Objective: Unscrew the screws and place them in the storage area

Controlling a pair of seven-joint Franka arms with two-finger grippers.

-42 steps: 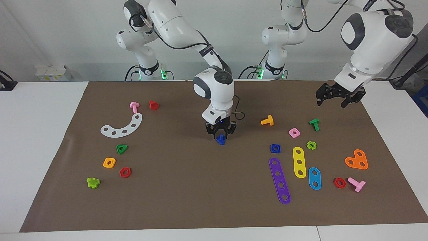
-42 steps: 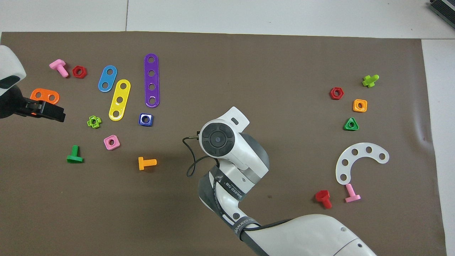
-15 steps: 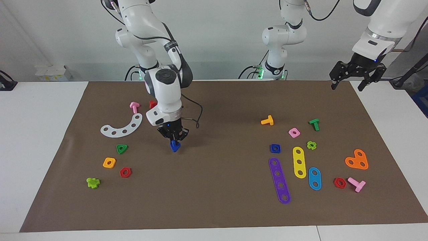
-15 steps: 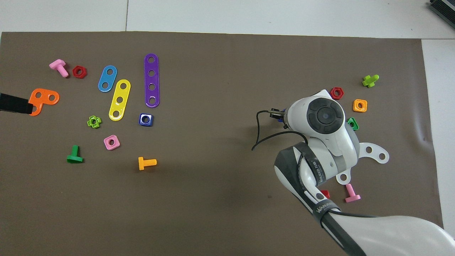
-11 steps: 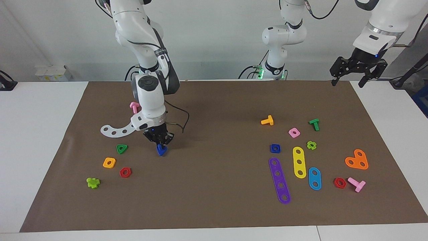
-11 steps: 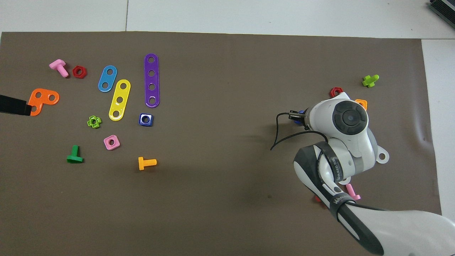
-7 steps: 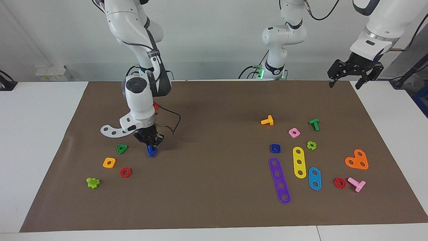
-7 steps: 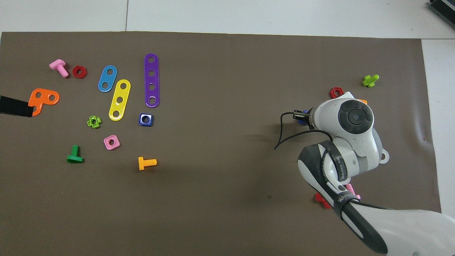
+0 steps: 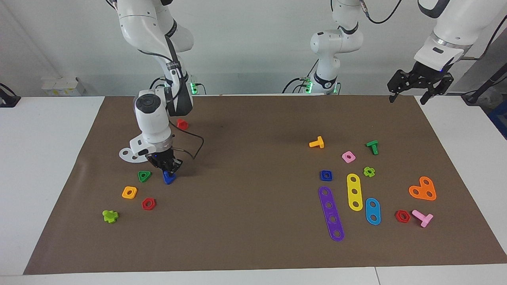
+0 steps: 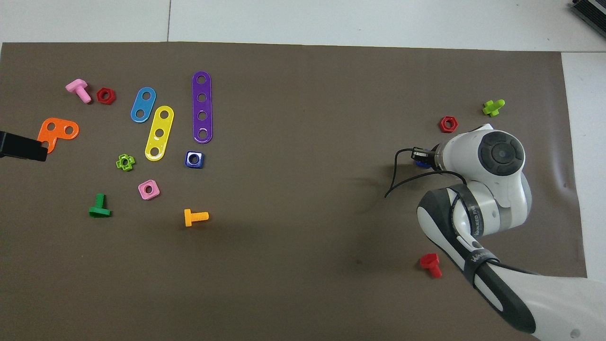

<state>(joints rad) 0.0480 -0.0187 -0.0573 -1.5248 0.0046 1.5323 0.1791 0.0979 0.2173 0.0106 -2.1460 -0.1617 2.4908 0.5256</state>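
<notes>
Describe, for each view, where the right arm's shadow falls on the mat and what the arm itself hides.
Facing view: a soft shadow lies on the brown mat beside the right gripper, which holds the blue triangular piece; the arm covers most of the white curved strip. Overhead view: the shadow stretches toward the table's middle; the arm hides nearly all of the triangular piece.

Evenly, brightly lit from above; no glare on the brown mat (image 9: 253,237). Soft, faint shadows only: a diffuse dark patch under the right arm (image 10: 478,208) on the mat. Sharp focus throughout both views, no motion blur, no visible edge distortion.
</notes>
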